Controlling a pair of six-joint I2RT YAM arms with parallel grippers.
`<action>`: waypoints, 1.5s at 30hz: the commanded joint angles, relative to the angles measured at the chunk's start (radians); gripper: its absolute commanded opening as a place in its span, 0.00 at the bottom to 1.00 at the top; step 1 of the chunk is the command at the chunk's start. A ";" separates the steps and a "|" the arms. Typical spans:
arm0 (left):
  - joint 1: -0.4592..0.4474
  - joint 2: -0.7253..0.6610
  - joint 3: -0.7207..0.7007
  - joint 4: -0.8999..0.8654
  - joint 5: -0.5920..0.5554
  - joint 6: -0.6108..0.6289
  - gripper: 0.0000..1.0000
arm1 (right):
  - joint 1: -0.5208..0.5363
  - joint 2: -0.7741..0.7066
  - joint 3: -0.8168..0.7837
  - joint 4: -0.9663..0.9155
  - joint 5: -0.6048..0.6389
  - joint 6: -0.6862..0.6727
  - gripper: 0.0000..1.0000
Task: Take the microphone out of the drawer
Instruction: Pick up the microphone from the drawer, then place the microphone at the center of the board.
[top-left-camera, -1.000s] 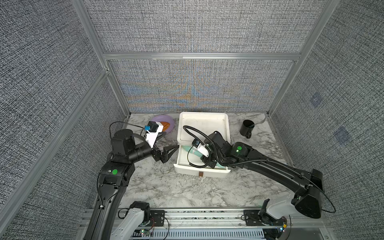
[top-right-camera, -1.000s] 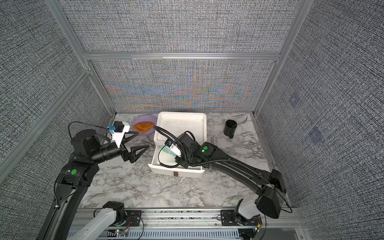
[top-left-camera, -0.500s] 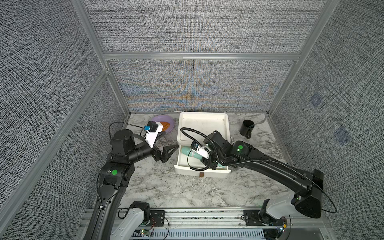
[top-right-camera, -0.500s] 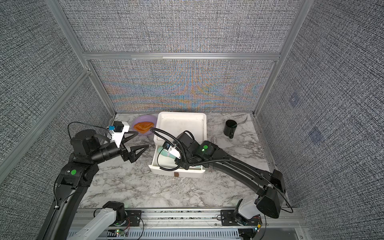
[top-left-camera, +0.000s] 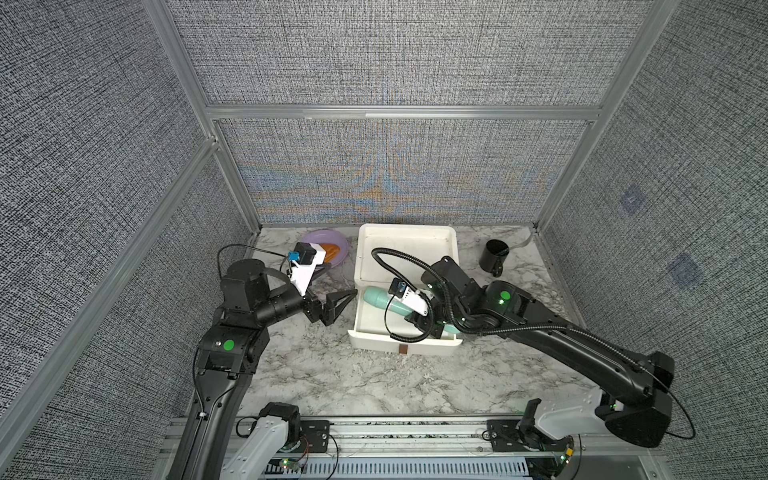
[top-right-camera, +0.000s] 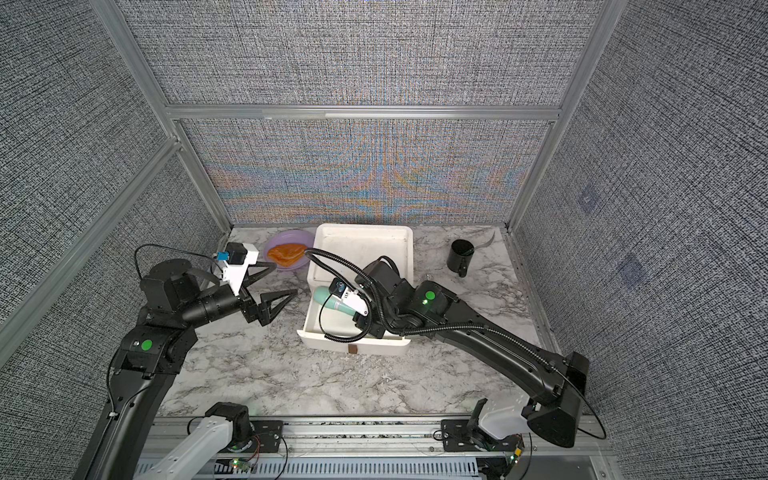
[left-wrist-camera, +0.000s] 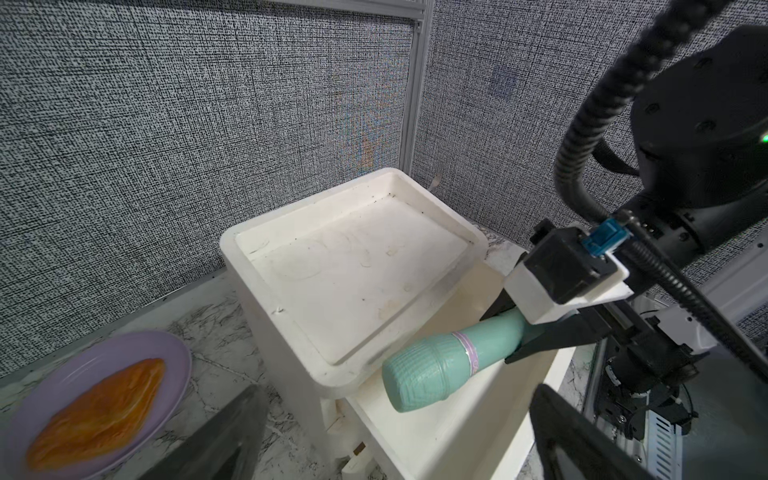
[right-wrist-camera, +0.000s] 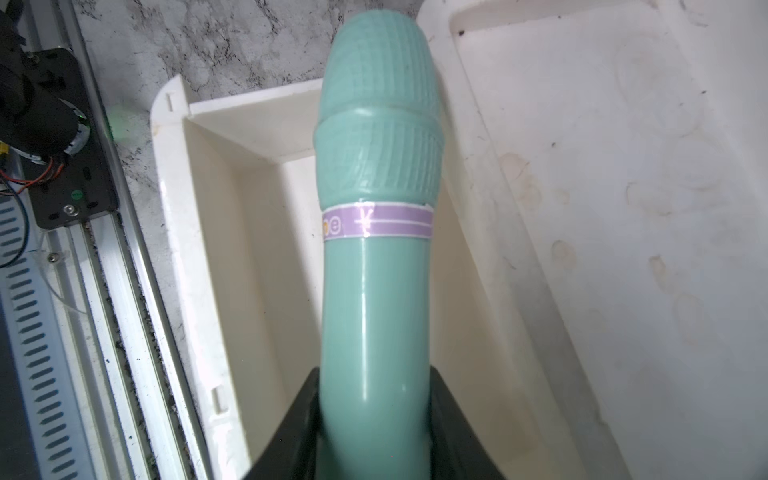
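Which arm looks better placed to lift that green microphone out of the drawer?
Right. The right tool grips the microphone over the open drawer; the left tool hangs open and empty beside it.

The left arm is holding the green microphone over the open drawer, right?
No, it is the right end effector that holds the green microphone over the open drawer. The left end effector is open and empty. The left wrist view shows the grip.
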 joint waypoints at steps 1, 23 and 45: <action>0.001 0.002 0.000 0.016 0.008 0.005 1.00 | -0.018 -0.014 0.017 0.044 -0.019 0.036 0.00; 0.001 -0.004 -0.002 0.017 0.014 0.005 1.00 | -0.549 -0.285 -0.161 0.325 -0.063 0.249 0.00; 0.003 0.002 -0.002 0.027 0.017 0.004 1.00 | -0.830 -0.021 -0.527 0.686 -0.160 0.415 0.00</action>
